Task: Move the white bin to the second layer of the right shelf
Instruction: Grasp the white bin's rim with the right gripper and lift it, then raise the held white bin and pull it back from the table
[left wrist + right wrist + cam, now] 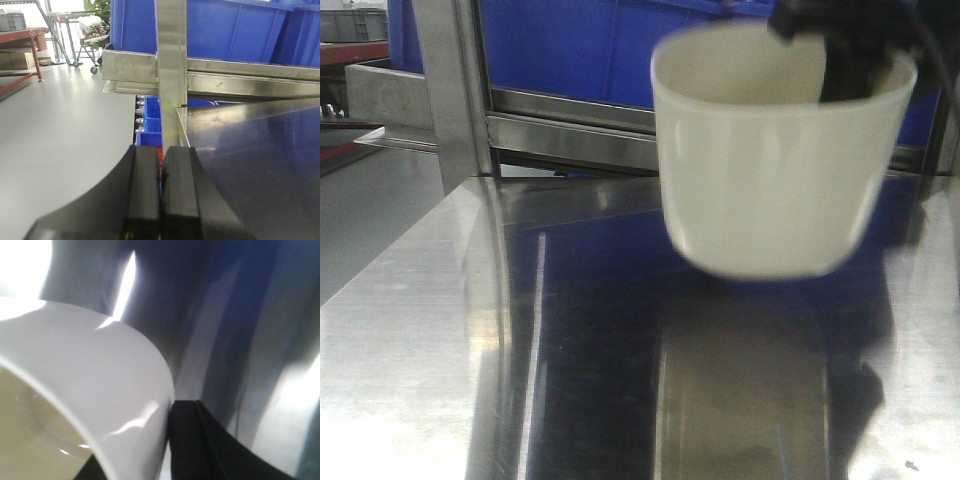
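The white bin (770,170) hangs in the air above the steel tabletop (440,340), blurred, at the upper right of the front view. My right gripper (850,60) grips its far right rim from above. In the right wrist view the right gripper (150,445) is shut on the bin's wall (90,370), with one black finger (192,440) outside and the other inside. My left gripper (161,165) is shut and empty at the table's left edge. A shelf level with rollers shows below the rack in the left wrist view.
Blue crates (580,50) stand on steel rack bars (570,125) behind the table, also in the left wrist view (240,30). An upright steel post (450,90) stands at the table's back left corner (171,60). Grey floor lies to the left (60,130).
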### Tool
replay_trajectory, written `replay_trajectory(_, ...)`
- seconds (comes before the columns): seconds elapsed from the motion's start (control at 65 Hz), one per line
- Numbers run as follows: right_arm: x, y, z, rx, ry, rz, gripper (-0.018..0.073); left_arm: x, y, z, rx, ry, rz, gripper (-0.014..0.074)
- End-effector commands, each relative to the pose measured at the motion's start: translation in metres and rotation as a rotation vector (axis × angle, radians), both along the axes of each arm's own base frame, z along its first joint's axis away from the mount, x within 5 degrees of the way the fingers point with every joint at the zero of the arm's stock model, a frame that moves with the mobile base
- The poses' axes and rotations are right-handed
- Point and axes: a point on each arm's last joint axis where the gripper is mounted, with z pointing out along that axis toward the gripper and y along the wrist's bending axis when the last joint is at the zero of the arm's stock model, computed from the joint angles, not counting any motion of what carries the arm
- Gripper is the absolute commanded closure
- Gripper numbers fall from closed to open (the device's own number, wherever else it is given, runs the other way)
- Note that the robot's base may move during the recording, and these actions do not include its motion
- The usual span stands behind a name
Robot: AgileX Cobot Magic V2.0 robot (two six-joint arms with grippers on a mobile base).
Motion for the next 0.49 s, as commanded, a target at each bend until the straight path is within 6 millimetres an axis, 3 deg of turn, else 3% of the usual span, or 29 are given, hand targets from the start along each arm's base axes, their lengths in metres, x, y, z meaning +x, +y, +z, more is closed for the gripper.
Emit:
replay_trajectory(0.0,-0.014,-0.009,0.051,0.066,-0.247,0.0,0.0503,0.0,0.0,-0.004,-0.019,-0.059,0.004,0.0512)
replay_trajectory(0.2,-0.045,-0.024,0.091,0.099,-0.411,0.0,0.0503,0.0,0.0,-0.004,-0.019,-0.059,0.004,0.0512)
replay_trajectory(0.292,-0.061,-0.03,0.099,0.116,-0.465,0.0,0.0503,0.0,0.0,-0.004,-0.019,-0.059,0.004,0.0512)
replay_trajectory(0.477,-0.095,-0.054,0.09,0.153,-0.58,-0.047,0.0503,0.0,0.0,-0.004,-0.019,-0.059,0.004,0.0512)
